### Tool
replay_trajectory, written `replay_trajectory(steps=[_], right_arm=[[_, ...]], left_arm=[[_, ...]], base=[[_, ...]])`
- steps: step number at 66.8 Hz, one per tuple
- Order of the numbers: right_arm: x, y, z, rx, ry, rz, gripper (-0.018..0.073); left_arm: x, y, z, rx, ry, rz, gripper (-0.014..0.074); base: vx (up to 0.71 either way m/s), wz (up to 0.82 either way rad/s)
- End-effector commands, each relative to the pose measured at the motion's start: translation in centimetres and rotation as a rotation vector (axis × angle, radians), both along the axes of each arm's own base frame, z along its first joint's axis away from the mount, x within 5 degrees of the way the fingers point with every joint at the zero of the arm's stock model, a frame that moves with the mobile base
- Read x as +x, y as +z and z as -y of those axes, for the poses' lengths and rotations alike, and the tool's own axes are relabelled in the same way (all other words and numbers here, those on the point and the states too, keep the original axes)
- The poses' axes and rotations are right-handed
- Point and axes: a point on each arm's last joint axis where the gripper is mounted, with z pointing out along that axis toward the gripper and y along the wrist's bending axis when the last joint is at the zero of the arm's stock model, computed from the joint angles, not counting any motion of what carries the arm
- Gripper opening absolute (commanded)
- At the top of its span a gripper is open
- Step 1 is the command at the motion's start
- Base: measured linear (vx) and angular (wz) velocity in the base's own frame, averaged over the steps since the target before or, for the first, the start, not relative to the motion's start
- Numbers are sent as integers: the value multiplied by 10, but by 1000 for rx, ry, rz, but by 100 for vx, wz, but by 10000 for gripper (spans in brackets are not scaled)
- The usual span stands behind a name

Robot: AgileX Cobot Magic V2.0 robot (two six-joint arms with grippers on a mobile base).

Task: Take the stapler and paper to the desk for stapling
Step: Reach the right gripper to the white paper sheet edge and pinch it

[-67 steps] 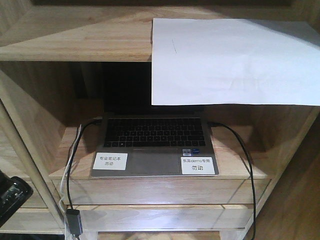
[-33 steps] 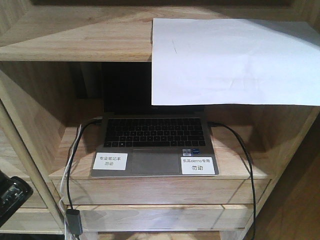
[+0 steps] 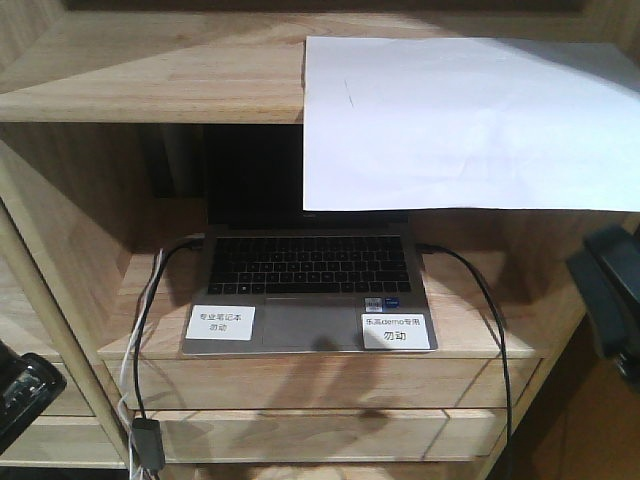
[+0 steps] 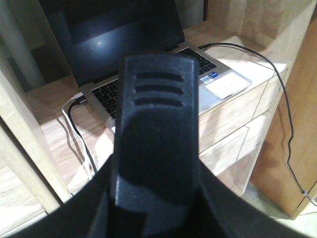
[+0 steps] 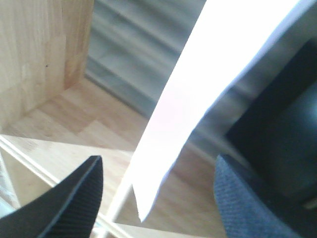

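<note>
The white paper (image 3: 460,120) lies on the top shelf and overhangs its front edge, hiding part of the laptop screen. In the right wrist view the paper's hanging corner (image 5: 163,148) sits between the jaws of my right gripper (image 5: 158,198), which is open and not touching it. That gripper shows at the right edge of the front view (image 3: 608,290), below the paper. My left gripper (image 4: 156,198) is shut on the black stapler (image 4: 156,124), which stands up between its fingers. It shows low at the left of the front view (image 3: 22,392). The desk is out of view.
An open laptop (image 3: 310,290) with two white labels (image 3: 395,330) sits on the middle shelf of the wooden shelf unit (image 3: 150,90). Black cables (image 3: 490,310) run from both its sides down over the shelf front. The shelf's right side wall (image 3: 560,260) is close to my right gripper.
My right gripper has come into the front view at the right edge, under the paper's overhang. My left gripper has not moved at the lower left. The paper has not moved.
</note>
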Motion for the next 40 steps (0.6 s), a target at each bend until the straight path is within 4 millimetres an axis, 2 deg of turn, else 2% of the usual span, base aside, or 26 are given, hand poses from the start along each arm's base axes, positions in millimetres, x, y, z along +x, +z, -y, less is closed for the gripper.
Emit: replay_trajectory(steps=[1,18,33,40], right_arm=[[15,17,-2,49,43,100,466],[44,24,-5,47,54,82,466],[56,15,-3,65,31,21,466],[63,18,-4,64,33,30,466]], left_arm=[[3,19,2,-82,0,111,-7],[3,19,2,-82,0,111,-7],[3,19,2,-82,0,111,-7],[3,19,2,-82,0,111,-7]], base=[[0,0],[0,0],[0,0],[0,0]])
